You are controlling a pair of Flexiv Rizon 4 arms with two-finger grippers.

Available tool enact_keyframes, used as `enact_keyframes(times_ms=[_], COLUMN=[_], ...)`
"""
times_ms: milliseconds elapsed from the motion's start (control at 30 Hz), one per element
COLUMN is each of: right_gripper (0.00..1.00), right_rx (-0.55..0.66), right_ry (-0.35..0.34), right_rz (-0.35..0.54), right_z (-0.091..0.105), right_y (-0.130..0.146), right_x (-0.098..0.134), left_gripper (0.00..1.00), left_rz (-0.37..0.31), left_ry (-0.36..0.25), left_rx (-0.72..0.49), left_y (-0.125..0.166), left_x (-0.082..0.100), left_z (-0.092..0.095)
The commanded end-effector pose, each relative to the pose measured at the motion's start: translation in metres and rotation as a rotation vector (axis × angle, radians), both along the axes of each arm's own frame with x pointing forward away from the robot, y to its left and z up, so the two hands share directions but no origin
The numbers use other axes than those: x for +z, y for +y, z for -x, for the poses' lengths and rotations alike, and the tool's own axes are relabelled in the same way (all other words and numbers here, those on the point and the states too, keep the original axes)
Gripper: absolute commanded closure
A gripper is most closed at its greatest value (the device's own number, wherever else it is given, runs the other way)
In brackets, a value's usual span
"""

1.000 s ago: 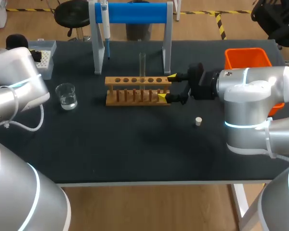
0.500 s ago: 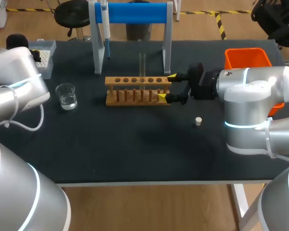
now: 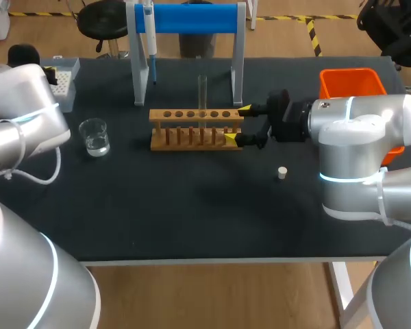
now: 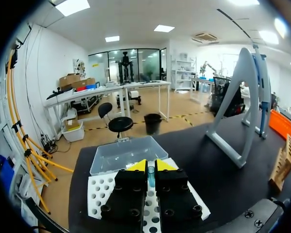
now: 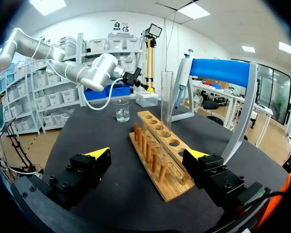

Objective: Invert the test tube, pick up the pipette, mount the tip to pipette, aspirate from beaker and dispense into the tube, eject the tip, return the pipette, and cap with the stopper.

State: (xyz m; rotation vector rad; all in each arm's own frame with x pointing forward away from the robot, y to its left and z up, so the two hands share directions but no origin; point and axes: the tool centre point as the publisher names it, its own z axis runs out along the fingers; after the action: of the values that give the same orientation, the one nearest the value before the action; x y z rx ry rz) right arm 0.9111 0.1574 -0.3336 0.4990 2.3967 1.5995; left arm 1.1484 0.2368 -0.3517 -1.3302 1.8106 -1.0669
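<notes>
A clear test tube [image 3: 203, 94] stands upright in the wooden rack [image 3: 195, 128]. My right gripper [image 3: 238, 125] is open, one finger on each side of the rack's right end; the rack [image 5: 160, 160] and the tube [image 5: 167, 102] lie just ahead of it [image 5: 148, 155]. My left gripper [image 4: 151, 166] is over the white tip box [image 4: 99, 194], shut on a thin pipette tip [image 4: 151, 175]. In the head view this gripper [image 3: 49, 70] sits at the tip box [image 3: 67, 86]. The pipette [image 3: 149, 34] hangs on the blue-barred stand [image 3: 192, 19]. The beaker [image 3: 94, 136] holds clear liquid. A white stopper [image 3: 282, 173] lies on the mat.
An orange bin [image 3: 353, 83] stands at the back right, behind my right arm. The stand's grey legs [image 3: 238, 65] rise just behind the rack. The tip box's clear lid [image 4: 126, 153] lies past the left gripper.
My left gripper has closed over the tip box. The right arm, rack and tube have not moved.
</notes>
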Motion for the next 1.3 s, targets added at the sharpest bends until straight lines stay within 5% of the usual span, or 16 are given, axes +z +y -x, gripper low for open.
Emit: enact_keyframes(times_ms=[33, 1300], right_gripper=[0.0, 0.0], right_rx=[-0.004, -0.004], right_ry=[-0.003, -0.003], right_rz=[-0.001, -0.001], right_z=[0.001, 0.001], right_y=[0.0, 0.0], right_x=[-0.001, -0.001], left_gripper=[1.0, 1.0], left_rz=[-0.005, -0.072], left_ry=[0.007, -0.049], left_rx=[0.0, 0.013], left_y=[0.001, -0.007], left_x=[0.007, 0.047], left_z=[0.001, 0.003])
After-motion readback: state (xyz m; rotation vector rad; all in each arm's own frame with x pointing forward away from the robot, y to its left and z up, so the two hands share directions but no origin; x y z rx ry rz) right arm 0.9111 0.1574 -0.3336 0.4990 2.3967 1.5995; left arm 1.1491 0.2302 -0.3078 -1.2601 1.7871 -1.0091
